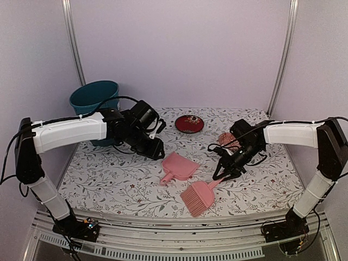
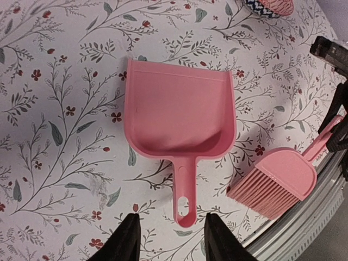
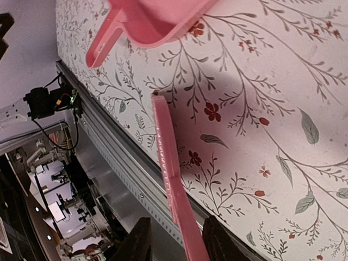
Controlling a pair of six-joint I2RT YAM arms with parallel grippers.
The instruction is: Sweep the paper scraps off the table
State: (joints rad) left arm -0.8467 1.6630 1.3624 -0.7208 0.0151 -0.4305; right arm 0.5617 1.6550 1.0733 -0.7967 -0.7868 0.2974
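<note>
No paper scraps show on the table [image 1: 109,179] in any view. A pink dustpan [image 1: 179,167] lies flat mid-table, handle toward the near edge. My left gripper [image 2: 171,217] stands open above the table, and the tip of the dustpan [image 2: 179,109] handle lies well below its fingertips without touching them. A pink brush [image 1: 198,197] rests on the table beside the pan, bristles toward the near edge. My right gripper [image 3: 176,220] is open around the brush [image 3: 166,157] handle, with a gap showing on one side.
A teal bucket [image 1: 95,98] stands at the back left behind my left arm. A dark-red plate [image 1: 189,124] and a pink patterned dish [image 1: 225,138] sit at the back. The metal front rail [image 1: 179,225] runs just below the brush.
</note>
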